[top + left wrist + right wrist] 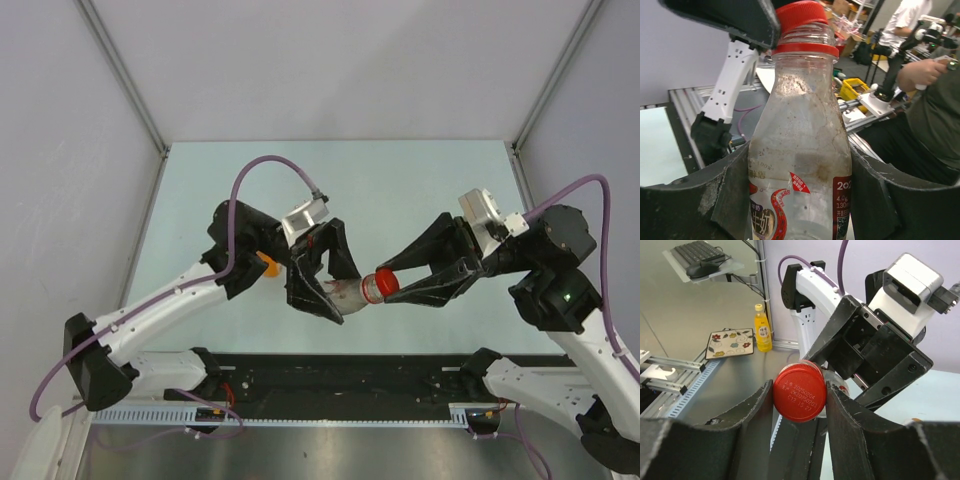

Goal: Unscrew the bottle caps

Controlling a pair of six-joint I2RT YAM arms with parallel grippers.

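The clear bottle with a reddish label band (345, 291) is held off the table, lying roughly level between the two arms. My left gripper (322, 285) is shut on its body; both fingers press the label sides in the left wrist view (800, 200). Its red cap (388, 283) points right and sits on the neck (801, 15). My right gripper (395, 284) is shut on the red cap, a finger against each side (800, 395). An orange item (268, 265) shows partly behind the left arm. Another bottle, a yellow one, is in view outside the cell.
The pale green table (400, 190) is walled by grey panels at left, back and right. A black rail (340, 375) runs along the near edge between the arm bases. A yellow bottle (762, 329) and a patterned mat (730, 343) lie outside the cell.
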